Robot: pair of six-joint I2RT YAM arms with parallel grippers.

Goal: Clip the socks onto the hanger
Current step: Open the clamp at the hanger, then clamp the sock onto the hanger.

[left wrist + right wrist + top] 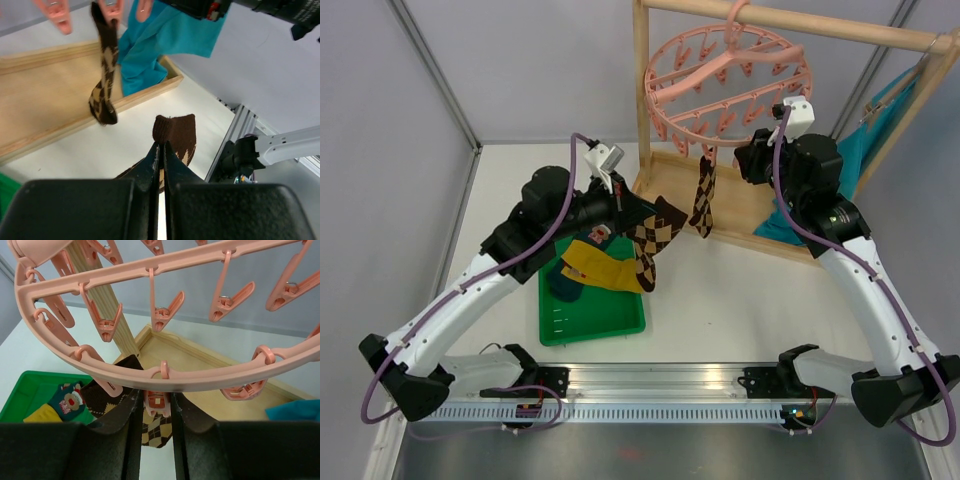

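The pink hanger [725, 85] hangs from the wooden rack. One argyle sock [704, 195] dangles from a clip on its near rim. My left gripper [628, 208] is shut on the cuff of a second argyle sock [655, 238], which it holds up below the hanger; the cuff shows past the fingertips in the left wrist view [175, 131]. My right gripper [752, 160] is at the hanger's near rim, its jaws pressed on both sides of a pink clip [157, 402]. A mustard sock [602, 268] and a teal sock [568, 282] lie in the green tray [590, 325].
The wooden rack frame [642, 90] and its base board [760, 228] stand behind the hanger. A large teal cloth [880, 120] hangs at the rack's right. The aluminium rail [650, 385] with the arm bases runs along the near edge.
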